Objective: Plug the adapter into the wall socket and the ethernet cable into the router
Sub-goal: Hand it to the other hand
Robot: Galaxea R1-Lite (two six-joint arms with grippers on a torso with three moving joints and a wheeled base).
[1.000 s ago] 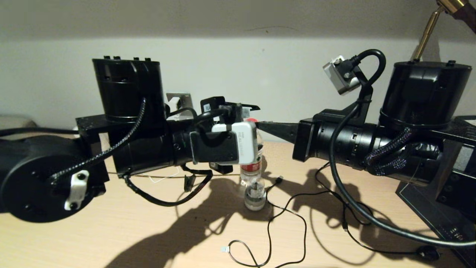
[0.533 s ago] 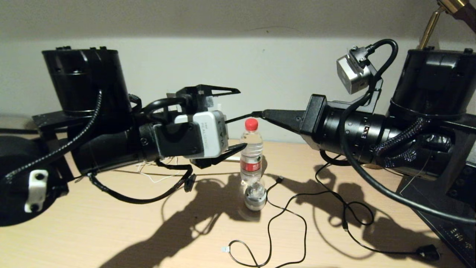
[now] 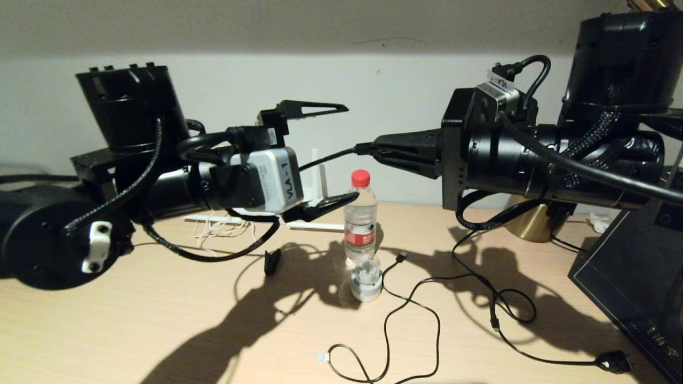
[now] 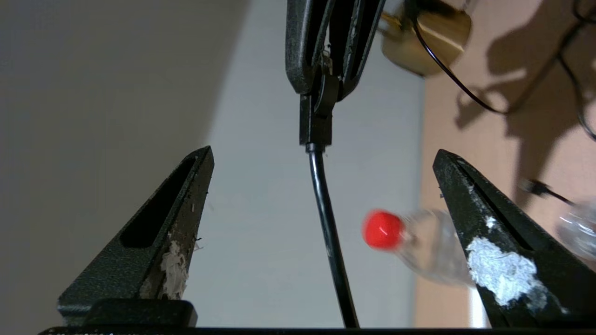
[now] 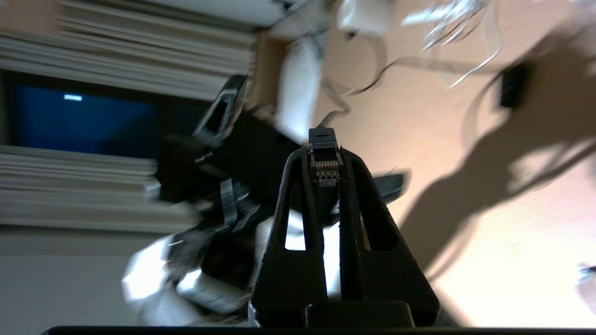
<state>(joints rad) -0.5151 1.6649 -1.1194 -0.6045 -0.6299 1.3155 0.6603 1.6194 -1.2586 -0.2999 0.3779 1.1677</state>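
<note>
Right tool [image 3: 373, 151] pinches the ethernet cable [image 3: 328, 158] by its connector, cable running toward the left tool [image 3: 344, 153], which is spread wide, holding nothing. Bottle [image 3: 360, 213] just below both tips; counter [image 3: 160, 320] beneath lies open. Router [image 3: 315, 226] behind the left tool.

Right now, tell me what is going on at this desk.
The right claw is shut on the ethernet cable, pinching its connector in the air above the water bottle. The left claw faces it, open and holding nothing, with the cable running between its fingers. The router lies on the desk behind the left arm. Other black cables trail loose across the desk. Nothing is seen plugged in yet.
</note>
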